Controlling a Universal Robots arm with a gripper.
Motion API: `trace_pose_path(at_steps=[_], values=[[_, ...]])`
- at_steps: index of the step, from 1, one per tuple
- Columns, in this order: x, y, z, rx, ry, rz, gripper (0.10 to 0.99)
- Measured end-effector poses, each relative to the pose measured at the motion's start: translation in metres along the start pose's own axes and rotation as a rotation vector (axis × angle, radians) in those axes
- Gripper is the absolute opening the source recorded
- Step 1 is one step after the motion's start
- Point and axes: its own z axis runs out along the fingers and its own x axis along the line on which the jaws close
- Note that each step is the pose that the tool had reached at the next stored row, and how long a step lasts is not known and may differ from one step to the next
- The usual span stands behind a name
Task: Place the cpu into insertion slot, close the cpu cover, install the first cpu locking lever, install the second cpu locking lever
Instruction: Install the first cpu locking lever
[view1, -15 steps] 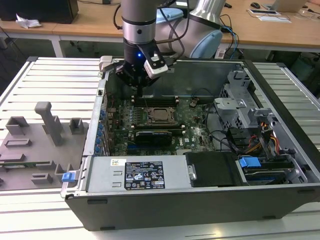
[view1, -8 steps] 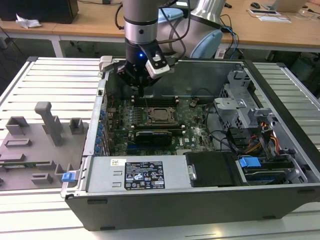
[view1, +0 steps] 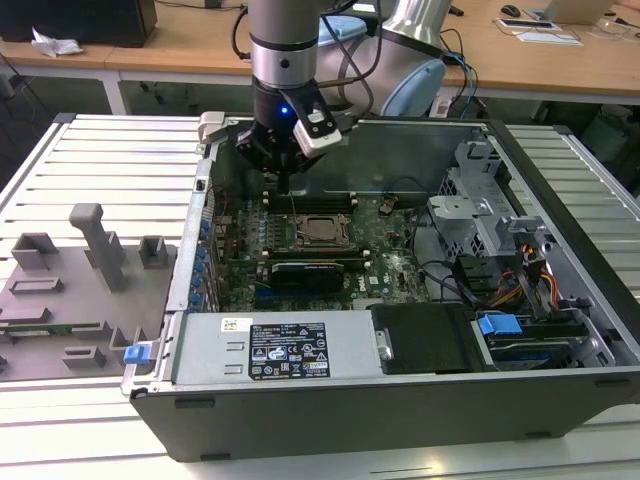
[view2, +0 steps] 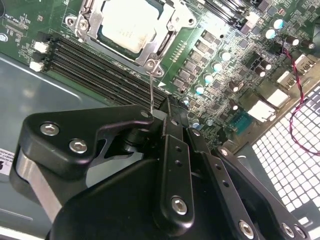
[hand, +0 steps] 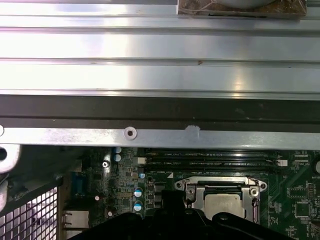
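The cpu (view2: 127, 25) lies with its pale metal top up in the insertion slot (view2: 80, 22) on the green motherboard (view1: 385, 255). The silver cpu cover (view2: 169, 31) lies flat around it, also seen in the first wrist view as the cpu cover (hand: 220, 184) over the cpu (hand: 226, 204). A thin wire locking lever (view2: 150, 92) rises from the socket's corner to my gripper (view2: 172, 109). The black fingers stand together, shut, with the lever's end against their side. In the exterior view the gripper (view1: 288, 185) hangs just behind the cpu (view1: 322, 230).
The open computer case (view1: 420, 390) holds memory slots (view2: 100, 65), a grey power supply (view1: 285, 350), a drive cage (view1: 480, 210) and loose cables (view1: 520, 280). The case's metal wall (hand: 160, 137) runs close behind the socket. A grey fixture tray (view1: 80, 280) lies at the exterior view's left.
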Motion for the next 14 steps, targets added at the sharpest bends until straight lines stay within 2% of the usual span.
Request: trace_pose_path(at_steps=[14], values=[[-0.0077,-0.0001,0.0001,0.000,-0.0001,0.000,0.106]])
